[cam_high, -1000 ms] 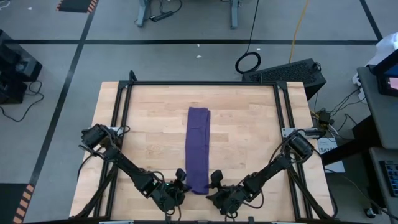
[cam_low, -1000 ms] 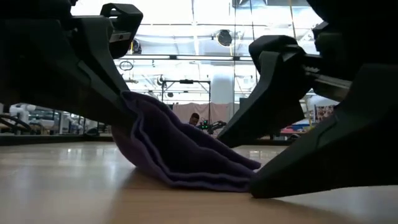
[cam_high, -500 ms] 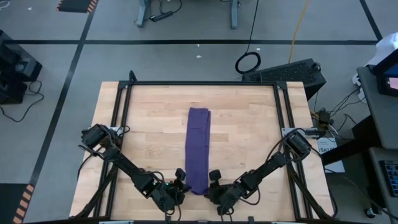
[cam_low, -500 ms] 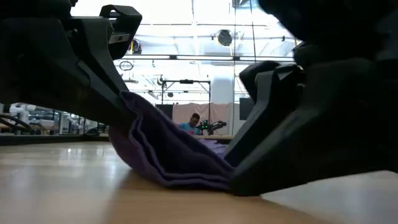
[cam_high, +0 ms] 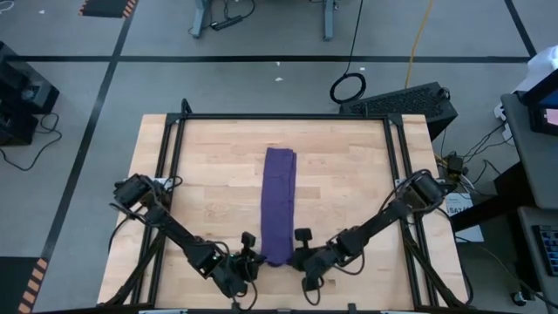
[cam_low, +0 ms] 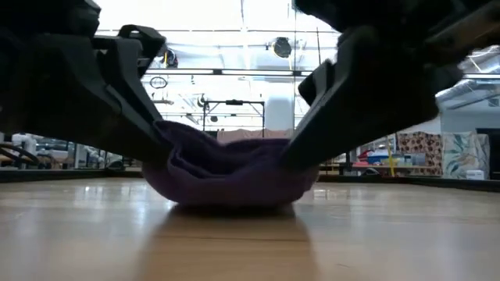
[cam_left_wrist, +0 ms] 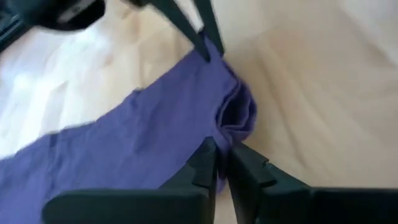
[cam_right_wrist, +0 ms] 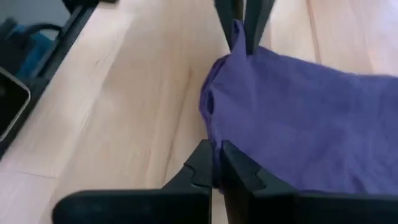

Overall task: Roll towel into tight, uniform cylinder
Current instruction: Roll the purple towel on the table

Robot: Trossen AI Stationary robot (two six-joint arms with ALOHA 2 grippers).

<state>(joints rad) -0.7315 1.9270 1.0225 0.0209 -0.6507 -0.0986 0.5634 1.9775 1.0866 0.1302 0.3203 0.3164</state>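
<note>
The purple towel point(cam_high: 279, 201) lies as a long narrow folded strip down the middle of the wooden table, its far end flat on the wood. Its near end point(cam_low: 230, 176) is raised at both corners and sags between them. My left gripper point(cam_high: 250, 247) is shut on the near left corner. My right gripper point(cam_high: 301, 242) is shut on the near right corner. In the low view the left fingers point(cam_low: 148, 117) and the right fingers point(cam_low: 312, 133) slope down to the cloth from either side. My left gripper pinches the towel's near left corner point(cam_left_wrist: 227, 134) between its two fingers, over a bunched fold of several layers. It comes in slanting down from the near left. The corner is lifted off the wood. The cloth between the two grippers hangs slack. My right gripper pinches the towel's near right corner point(cam_right_wrist: 214, 134) between its two fingers, at a folded edge. It comes in slanting down from the near right. The corner is raised, and the sagging middle point(cam_low: 230, 195) reaches down to the tabletop.
Black frame rails point(cam_high: 174, 174) run along the table's left, right and far sides. Bare wood point(cam_high: 209, 192) lies on both sides of the towel. A dark box point(cam_high: 405, 100) and cables sit on the floor beyond the far right corner.
My right gripper has moved toward the towel's near right corner, shut on it and raised it. The towel's near end, which sloped from the left gripper down to the table, now hangs between both grippers and sits slightly farther from the near edge.
</note>
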